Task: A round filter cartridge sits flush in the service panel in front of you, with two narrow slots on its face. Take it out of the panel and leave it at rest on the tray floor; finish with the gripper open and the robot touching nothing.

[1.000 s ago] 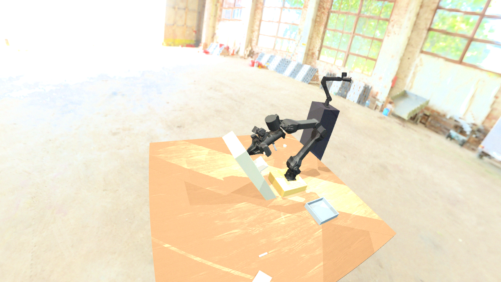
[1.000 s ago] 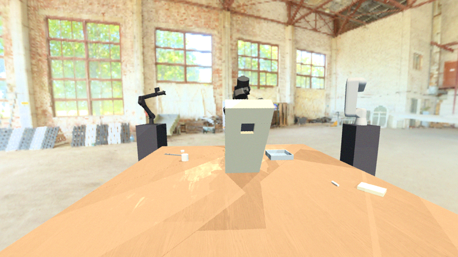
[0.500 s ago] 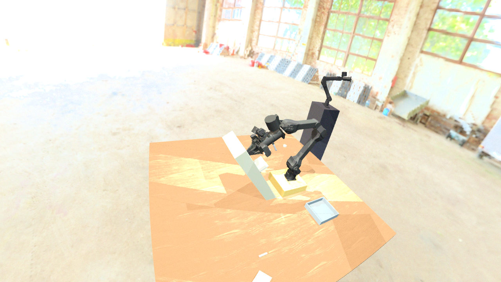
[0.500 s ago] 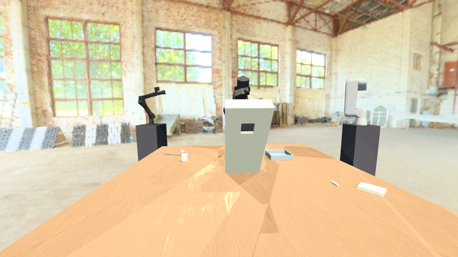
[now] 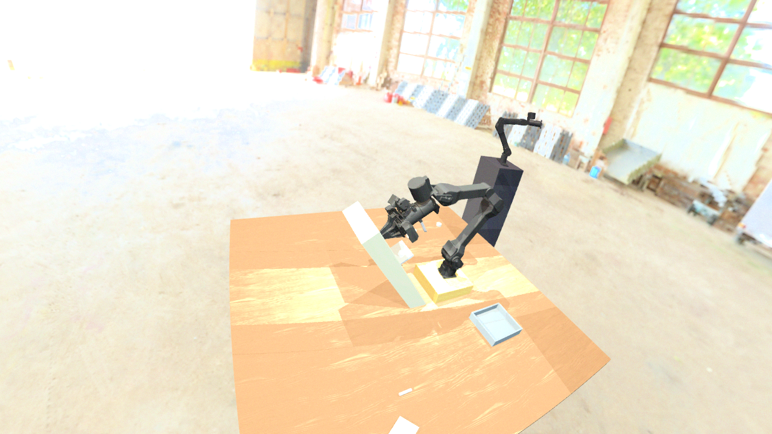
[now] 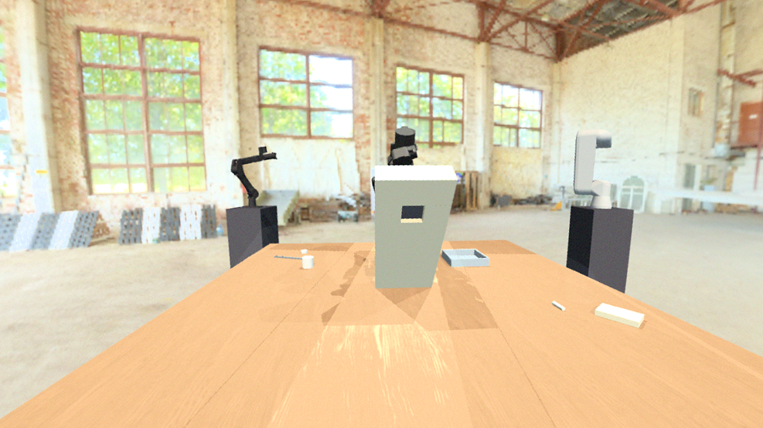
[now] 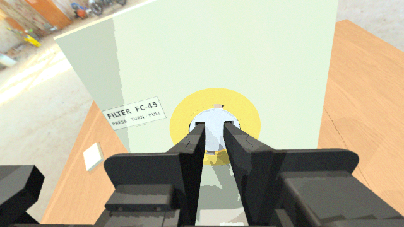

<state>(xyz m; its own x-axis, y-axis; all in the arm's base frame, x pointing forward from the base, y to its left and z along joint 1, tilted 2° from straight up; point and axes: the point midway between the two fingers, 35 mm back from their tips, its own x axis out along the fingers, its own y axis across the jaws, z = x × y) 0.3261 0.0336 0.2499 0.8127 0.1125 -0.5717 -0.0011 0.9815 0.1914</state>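
The pale green service panel (image 5: 389, 269) (image 6: 407, 253) (image 7: 227, 47) leans on the table. In its yellow ring (image 7: 180, 123) sits the round, light grey filter cartridge (image 7: 215, 139), seen only in the wrist view. It appears still seated; how far in it sits I cannot tell. My gripper (image 5: 382, 233) (image 7: 213, 125) is shut on the cartridge, with one fingertip at each of its two slots. The tips hide much of the slots. In the exterior view the panel hides my fingers. The light blue-grey tray (image 5: 507, 336) (image 6: 470, 262) stands on the table beside the panel, with nothing visible inside.
My arm stands on a yellow block (image 5: 452, 293) between panel and tray. A white block (image 5: 403, 425) (image 6: 619, 315) and a small white stick (image 5: 404, 392) (image 6: 558, 305) lie on the table. A white cup (image 6: 308, 262) stands on the panel's other side. Other arms stand on dark pedestals off the table.
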